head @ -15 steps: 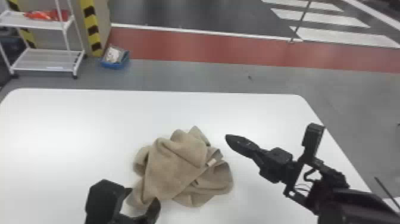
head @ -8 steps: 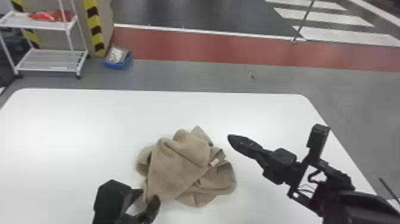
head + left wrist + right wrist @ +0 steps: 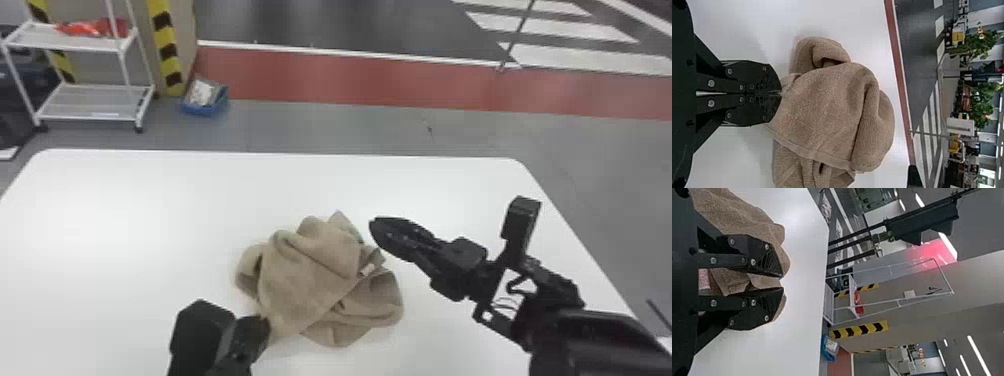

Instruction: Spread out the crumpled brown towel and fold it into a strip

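The crumpled brown towel [image 3: 310, 275] lies bunched in folds near the table's middle, a small pale label on its right side. At its near-left corner is my left gripper [image 3: 264, 325]. In the left wrist view that gripper [image 3: 781, 93] has its fingers together, pinching the edge of the towel [image 3: 828, 105]. Just beyond the towel's far right side hangs my right gripper [image 3: 375, 230], pointing left. The right wrist view shows this gripper [image 3: 783, 283] with a narrow gap between its fingers, the towel [image 3: 746, 213] beneath and behind them.
The white table [image 3: 125, 225] surrounds the towel on all sides, with bare surface to the left and behind. Past its far edge stand a white wire shelf [image 3: 100, 102] and a blue bin [image 3: 205, 107] on the floor.
The left gripper's fingers have come together on the towel's near-left corner. The right gripper has shifted left, closer to the towel. The head view has moved slightly.
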